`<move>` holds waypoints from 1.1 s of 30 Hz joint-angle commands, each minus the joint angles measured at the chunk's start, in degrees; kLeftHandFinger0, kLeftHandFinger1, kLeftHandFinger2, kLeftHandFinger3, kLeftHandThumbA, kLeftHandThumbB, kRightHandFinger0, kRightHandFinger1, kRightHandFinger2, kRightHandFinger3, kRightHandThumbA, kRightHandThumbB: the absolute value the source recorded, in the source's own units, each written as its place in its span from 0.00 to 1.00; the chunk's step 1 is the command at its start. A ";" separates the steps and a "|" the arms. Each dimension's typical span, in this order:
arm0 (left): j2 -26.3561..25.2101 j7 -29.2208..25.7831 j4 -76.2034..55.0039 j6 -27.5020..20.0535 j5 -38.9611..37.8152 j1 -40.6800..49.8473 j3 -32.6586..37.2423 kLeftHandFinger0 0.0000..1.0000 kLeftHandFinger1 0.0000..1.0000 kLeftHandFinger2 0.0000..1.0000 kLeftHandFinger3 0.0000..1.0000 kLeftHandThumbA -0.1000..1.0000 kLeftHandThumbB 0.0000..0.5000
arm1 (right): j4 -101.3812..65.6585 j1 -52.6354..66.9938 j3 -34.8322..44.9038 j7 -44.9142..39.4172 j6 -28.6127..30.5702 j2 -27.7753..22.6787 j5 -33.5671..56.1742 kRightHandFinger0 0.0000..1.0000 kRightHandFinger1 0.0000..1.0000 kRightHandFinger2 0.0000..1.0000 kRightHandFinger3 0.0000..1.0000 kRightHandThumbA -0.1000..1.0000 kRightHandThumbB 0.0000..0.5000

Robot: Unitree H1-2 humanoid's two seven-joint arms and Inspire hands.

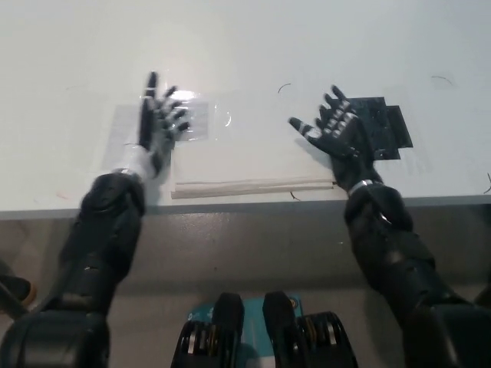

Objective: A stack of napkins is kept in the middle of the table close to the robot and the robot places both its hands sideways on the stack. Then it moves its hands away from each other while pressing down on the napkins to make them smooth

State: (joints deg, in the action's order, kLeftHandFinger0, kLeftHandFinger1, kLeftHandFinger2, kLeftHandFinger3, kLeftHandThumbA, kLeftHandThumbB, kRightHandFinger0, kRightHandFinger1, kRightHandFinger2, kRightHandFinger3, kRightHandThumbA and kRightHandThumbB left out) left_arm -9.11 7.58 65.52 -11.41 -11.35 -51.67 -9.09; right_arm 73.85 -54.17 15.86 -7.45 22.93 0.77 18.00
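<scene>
The flat white stack of paper napkins [249, 165] lies at the near edge of the pale white table [253, 46], in the middle, right in front of the robot. The left hand [156, 126] stands on its edge at the stack's left end, empty, fingers straight and apart; the right hand [341, 134] sits at the right end, also empty, fingers spread and palm partly turned up. The hands are well apart with the whole napkin top bare between them, so the outward sweep looks about finished. To do this stroke well, I judge that both hands should keep even downward pressure right to the ends and run off the edges together, so the top sheets do not bunch or slide askew toward the table edge. The stack's near side looks straight along that edge. A clear shiny plastic sheet [199, 119] lies on the table under and behind the left hand, and a black cross-shaped tape patch [387, 126] lies just beyond the right hand. Below the table edge a dim grey floor shows.
</scene>
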 commanded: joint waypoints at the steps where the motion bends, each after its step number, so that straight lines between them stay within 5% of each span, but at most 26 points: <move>1: -2.24 1.71 -3.49 0.53 -1.30 -0.50 -1.07 1.00 1.00 1.00 1.00 1.00 0.41 | -1.69 -0.31 1.09 -0.88 0.19 -0.75 1.47 1.00 1.00 1.00 1.00 1.00 0.40; 5: -4.70 2.95 -5.65 0.43 -1.24 0.23 -1.33 1.00 1.00 1.00 1.00 1.00 0.36 | -2.32 0.16 2.35 -1.55 -0.01 -1.38 2.53 1.00 1.00 1.00 1.00 1.00 0.42; 11: -6.85 1.88 -11.11 1.89 -1.35 1.98 -1.86 1.00 1.00 1.00 1.00 1.00 0.51 | -7.41 1.55 2.66 -2.03 0.34 -1.46 2.70 1.00 1.00 1.00 1.00 1.00 0.49; 15: -7.00 1.38 -23.51 5.81 -1.01 5.79 -1.27 1.00 1.00 1.00 1.00 1.00 0.48 | -25.96 6.84 -0.77 -0.81 -2.43 -0.27 -0.08 1.00 1.00 1.00 1.00 1.00 0.41; 24: -4.52 3.63 -62.67 9.59 1.19 22.25 4.37 1.00 1.00 1.00 1.00 1.00 0.39 | -74.51 23.57 -8.08 0.85 -11.30 1.01 -9.67 1.00 1.00 1.00 1.00 1.00 0.62; 26: -4.36 4.61 -70.01 9.03 1.99 27.20 5.93 1.00 1.00 1.00 1.00 1.00 0.48 | -82.46 27.29 -9.05 0.47 -12.28 1.46 -10.81 1.00 1.00 1.00 1.00 1.00 0.60; 30: -3.83 5.01 -82.10 9.27 4.42 35.75 8.21 1.00 1.00 1.00 1.00 1.00 0.50 | -92.41 33.73 -10.89 -1.36 -13.40 1.07 -11.22 1.00 1.00 1.00 1.00 1.00 0.55; 33: -2.85 4.60 -85.26 8.28 5.25 40.29 8.92 1.00 1.00 1.00 1.00 1.00 0.55 | -95.03 37.19 -11.44 -1.88 -13.50 0.93 -11.44 1.00 1.00 1.00 1.00 1.00 0.60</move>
State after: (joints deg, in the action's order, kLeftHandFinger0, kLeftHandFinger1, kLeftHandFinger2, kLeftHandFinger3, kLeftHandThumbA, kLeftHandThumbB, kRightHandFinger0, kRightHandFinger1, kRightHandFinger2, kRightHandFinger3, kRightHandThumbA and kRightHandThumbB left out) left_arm -11.13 8.76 21.37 -5.68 -11.79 -24.24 -6.93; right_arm 24.08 -26.79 13.20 -7.66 18.11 1.63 16.52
